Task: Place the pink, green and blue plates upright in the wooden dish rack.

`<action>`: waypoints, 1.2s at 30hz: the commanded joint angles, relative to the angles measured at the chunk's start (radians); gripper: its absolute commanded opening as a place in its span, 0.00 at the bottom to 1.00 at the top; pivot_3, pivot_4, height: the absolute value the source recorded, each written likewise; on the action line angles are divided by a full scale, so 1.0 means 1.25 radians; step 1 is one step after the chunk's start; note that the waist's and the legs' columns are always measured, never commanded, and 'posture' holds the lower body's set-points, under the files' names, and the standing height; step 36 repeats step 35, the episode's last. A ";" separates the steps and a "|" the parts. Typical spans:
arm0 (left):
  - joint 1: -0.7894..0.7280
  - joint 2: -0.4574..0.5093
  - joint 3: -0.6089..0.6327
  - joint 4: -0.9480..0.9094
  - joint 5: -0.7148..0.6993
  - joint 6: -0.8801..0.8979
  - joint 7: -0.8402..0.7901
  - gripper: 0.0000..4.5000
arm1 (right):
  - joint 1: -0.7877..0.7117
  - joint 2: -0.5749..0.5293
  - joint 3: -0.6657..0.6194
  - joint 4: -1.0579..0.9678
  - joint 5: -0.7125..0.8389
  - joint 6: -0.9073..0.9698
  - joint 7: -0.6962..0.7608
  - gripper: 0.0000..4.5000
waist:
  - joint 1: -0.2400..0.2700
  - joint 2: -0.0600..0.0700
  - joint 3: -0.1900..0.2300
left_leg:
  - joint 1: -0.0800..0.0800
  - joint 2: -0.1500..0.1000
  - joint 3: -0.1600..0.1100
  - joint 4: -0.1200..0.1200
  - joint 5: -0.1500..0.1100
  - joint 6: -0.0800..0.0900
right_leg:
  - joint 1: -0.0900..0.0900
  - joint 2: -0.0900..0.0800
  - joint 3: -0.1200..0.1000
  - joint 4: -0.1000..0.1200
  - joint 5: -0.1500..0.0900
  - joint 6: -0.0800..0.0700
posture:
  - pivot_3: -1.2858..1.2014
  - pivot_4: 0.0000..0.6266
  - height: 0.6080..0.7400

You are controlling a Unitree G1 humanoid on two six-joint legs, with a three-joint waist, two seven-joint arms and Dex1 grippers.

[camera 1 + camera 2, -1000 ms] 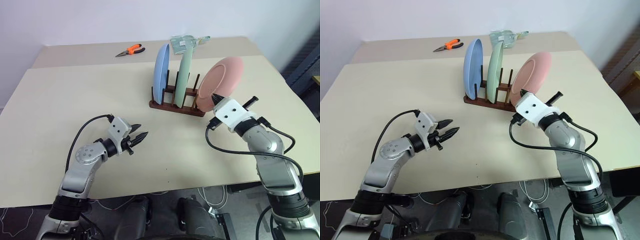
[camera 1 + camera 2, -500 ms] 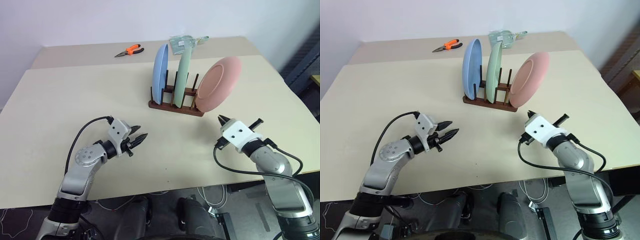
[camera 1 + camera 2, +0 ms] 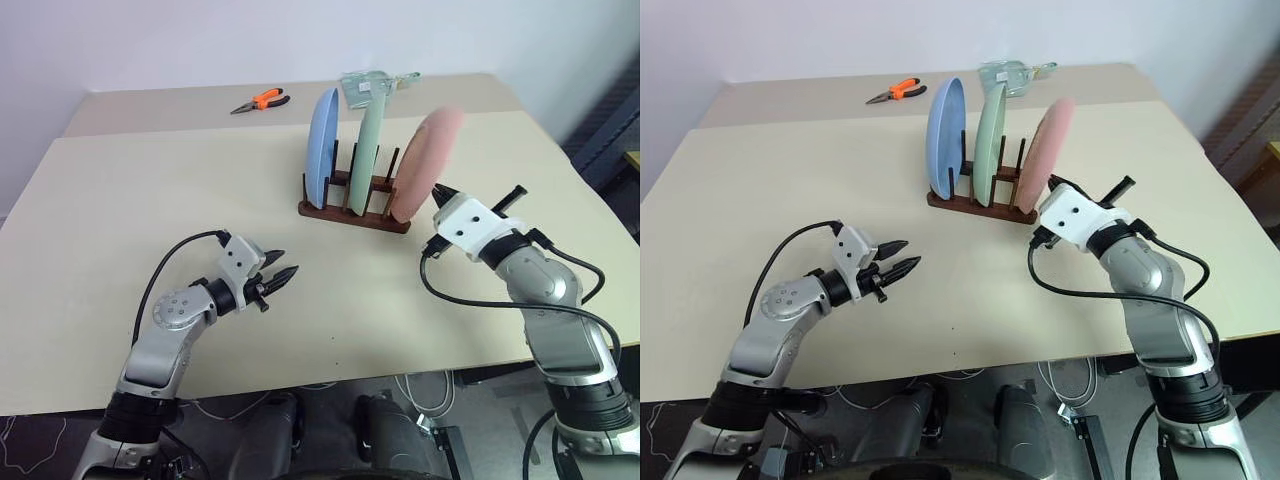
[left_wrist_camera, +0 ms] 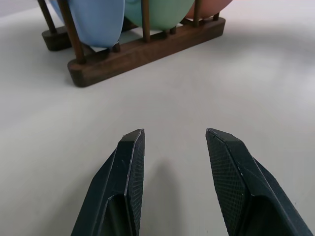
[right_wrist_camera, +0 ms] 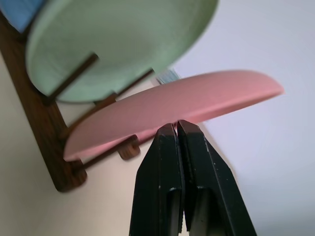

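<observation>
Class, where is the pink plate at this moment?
In the head views the pink plate stands at the wooden dish rack's right end, beside the green plate.

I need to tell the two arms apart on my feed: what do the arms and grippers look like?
Both arms look alike: rounded silver-grey metal segments with black joints. Each wrist carries a white boxy block, and a black cable loops from it back down the arm. The left gripper and right gripper each have two black tapered fingers, with finely textured inner faces. No markings can be made out.
</observation>
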 commanded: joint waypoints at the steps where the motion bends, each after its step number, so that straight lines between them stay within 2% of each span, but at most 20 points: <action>1: 0.003 -0.003 0.000 -0.036 -0.002 -0.010 0.007 0.45 | -0.013 -0.008 -0.010 -0.024 -0.005 -0.006 0.002 0.01 | 0.000 0.000 0.000 | 0.000 0.000 0.000 0.000 0.000 0.000 | 0.000 0.000 0.000 0.000 0.000 0.000 | 0.52 0.24 0.84; 8: 0.009 0.002 0.006 -0.034 0.001 -0.013 0.012 0.45 | 0.036 -0.012 -0.078 0.012 0.024 -0.003 -0.010 0.01 | 0.001 0.000 0.000 | 0.000 0.000 0.000 0.000 0.000 0.000 | 0.000 0.000 0.000 0.000 0.000 0.000 | 0.52 0.24 0.84; 13: 0.003 0.040 0.058 0.009 0.016 -0.034 0.027 0.45 | 0.101 0.005 -0.200 0.081 0.198 -0.029 0.051 0.01 | 0.000 0.000 0.000 | 0.000 0.000 0.000 0.000 0.000 0.000 | 0.001 0.000 0.001 0.000 0.000 0.000 | 0.52 0.24 0.84; 18: -0.003 0.088 0.109 0.081 0.033 -0.077 0.036 0.45 | 0.109 0.001 -0.261 0.131 0.339 -0.010 0.120 0.01 | -0.003 0.001 0.000 | 0.001 0.001 0.000 0.000 0.000 0.000 | 0.000 0.000 0.001 0.000 0.000 0.000 | 0.52 0.24 0.84; 24: -0.001 0.102 0.130 0.113 0.042 -0.108 0.051 0.45 | 0.092 -0.023 -0.257 0.187 0.383 -0.019 0.168 0.01 | 0.001 0.001 0.000 | 0.001 0.000 0.000 0.000 0.000 0.000 | 0.001 -0.001 0.001 0.000 0.000 0.000 | 0.52 0.24 0.84; 36: 0.033 0.078 0.123 0.094 0.038 -0.119 0.072 0.45 | 0.042 -0.013 -0.198 0.211 0.371 -0.024 0.162 0.01 | -0.001 0.001 0.000 | 0.000 0.000 0.000 -0.001 -0.001 -0.001 | 0.000 -0.001 0.001 0.000 0.000 0.000 | 0.52 0.24 0.84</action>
